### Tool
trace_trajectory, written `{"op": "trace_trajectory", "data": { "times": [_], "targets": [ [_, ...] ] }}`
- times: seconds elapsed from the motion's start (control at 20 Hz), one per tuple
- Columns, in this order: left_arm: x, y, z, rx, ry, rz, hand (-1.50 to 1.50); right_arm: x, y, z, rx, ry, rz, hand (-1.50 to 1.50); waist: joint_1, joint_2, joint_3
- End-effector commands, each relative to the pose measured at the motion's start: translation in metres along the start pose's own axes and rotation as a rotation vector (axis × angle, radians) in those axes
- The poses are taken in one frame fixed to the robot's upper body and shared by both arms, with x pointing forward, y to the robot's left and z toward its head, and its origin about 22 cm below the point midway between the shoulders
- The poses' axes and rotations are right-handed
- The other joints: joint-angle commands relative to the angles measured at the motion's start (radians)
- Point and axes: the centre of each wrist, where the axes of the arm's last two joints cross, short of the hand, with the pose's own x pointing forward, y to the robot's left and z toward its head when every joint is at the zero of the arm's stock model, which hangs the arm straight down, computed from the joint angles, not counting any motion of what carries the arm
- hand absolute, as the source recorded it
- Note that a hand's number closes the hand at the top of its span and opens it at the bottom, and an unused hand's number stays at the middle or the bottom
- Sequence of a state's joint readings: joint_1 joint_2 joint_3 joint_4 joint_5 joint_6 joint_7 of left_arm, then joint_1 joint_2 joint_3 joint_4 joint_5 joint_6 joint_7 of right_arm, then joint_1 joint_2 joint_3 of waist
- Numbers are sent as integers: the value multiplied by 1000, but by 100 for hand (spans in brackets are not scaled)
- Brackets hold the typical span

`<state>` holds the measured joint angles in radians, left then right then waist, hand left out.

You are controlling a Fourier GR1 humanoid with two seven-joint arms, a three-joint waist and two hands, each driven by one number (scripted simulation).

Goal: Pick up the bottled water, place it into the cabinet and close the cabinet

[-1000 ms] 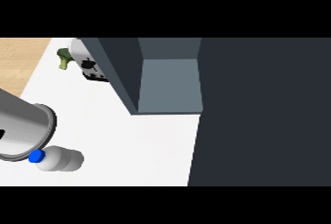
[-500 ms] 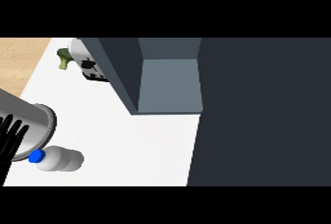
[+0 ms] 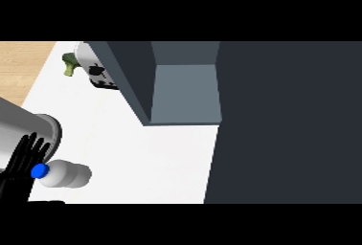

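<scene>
Where the white bench fills the middle of the view, its top is smooth, matte and plain, running from a strip of pale wood-grain surface at the far left to the dark mass of the cabinet on the right. That cabinet is a flat, slate-grey block with hard straight edges; its right side reads as one broad, very dark panel, and toward the far middle an open compartment shows lighter blue-grey inner faces, boxy and square-cornered. Just left of the cabinet, at the far end of the bench, stands a small white object with black markings, partly hidden by the cabinet's edge, and a little green item lies beside it, too small to make out. At the near left, the bottled water stands upright on the bench, a stubby rounded white body with a bright blue cap on top. A grey, cylindrical container with a dull metallic sheen stands at the left edge, and the black left robot hand reaches down beside the bottle, fingers straight and slightly spread, lying just at the cap end; whether they touch the cap cannot be told. The bottle is well apart from the cabinet's open compartment.
</scene>
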<state>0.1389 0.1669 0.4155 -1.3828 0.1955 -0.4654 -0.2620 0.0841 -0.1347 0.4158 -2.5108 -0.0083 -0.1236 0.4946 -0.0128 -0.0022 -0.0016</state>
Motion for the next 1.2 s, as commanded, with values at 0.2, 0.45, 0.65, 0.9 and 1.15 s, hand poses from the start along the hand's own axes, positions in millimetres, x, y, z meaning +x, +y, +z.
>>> {"op": "trace_trajectory", "data": {
  "times": [0.2,0.45,0.65,0.9,1.15],
  "targets": [
    [-41,14,2,22,18,-13,-150,37,-9,16,-8,-85,52,-150,6,2,1],
    [-54,21,-2,28,34,-3,-150,47,0,29,-33,-73,20,-150,0,0,0],
    [-78,9,-2,9,19,5,-150,22,10,11,-25,-73,48,-150,3,1,0],
    [-95,5,-6,16,-1,68,-150,34,2,18,-34,-64,32,-150,1,1,0],
    [-99,13,-7,26,-1,114,-150,30,0,15,-43,-74,41,-150,-1,2,0]
  ]
}}
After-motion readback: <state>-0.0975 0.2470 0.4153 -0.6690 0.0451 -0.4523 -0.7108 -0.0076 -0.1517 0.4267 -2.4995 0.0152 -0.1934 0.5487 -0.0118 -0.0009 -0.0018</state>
